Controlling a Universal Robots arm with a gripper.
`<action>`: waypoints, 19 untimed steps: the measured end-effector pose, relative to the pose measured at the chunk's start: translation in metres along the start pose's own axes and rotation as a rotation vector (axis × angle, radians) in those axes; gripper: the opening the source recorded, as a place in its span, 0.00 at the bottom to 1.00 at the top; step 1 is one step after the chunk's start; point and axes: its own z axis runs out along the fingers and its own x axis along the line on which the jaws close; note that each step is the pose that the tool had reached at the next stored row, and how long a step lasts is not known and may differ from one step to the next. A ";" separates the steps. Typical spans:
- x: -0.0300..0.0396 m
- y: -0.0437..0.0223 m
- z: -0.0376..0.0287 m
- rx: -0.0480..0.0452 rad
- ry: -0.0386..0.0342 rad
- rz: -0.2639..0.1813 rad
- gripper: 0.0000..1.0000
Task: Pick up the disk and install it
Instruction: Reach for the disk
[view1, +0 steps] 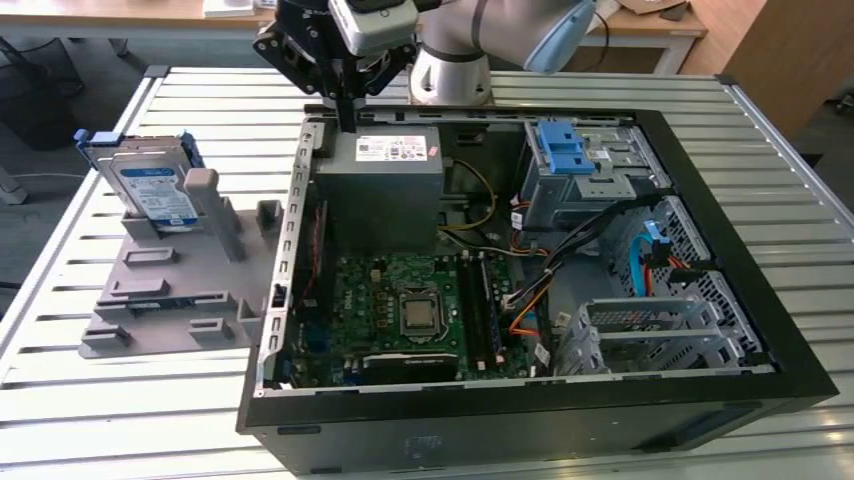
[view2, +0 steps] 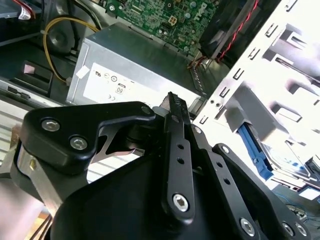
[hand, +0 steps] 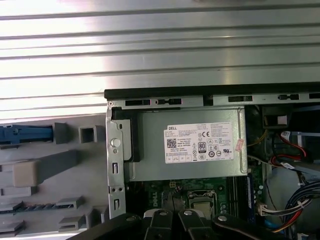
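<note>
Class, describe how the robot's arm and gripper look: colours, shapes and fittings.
The arm is made of rounded silver-grey tube sections with light blue joint caps. A pale grey block sits at its wrist. The gripper is matt black, built from flat angular link plates that taper to a slim tip, joined by silver screws.

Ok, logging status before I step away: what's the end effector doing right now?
End effector: closed, holding nothing, poised over the grey metal power-supply box.
</note>
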 end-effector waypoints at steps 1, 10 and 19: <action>0.0009 0.0000 0.0000 0.0000 0.0000 0.000 0.11; 0.0072 -0.0004 0.0000 0.0000 0.0001 0.000 0.11; 0.0142 -0.0008 -0.0001 0.0001 0.0001 0.000 0.11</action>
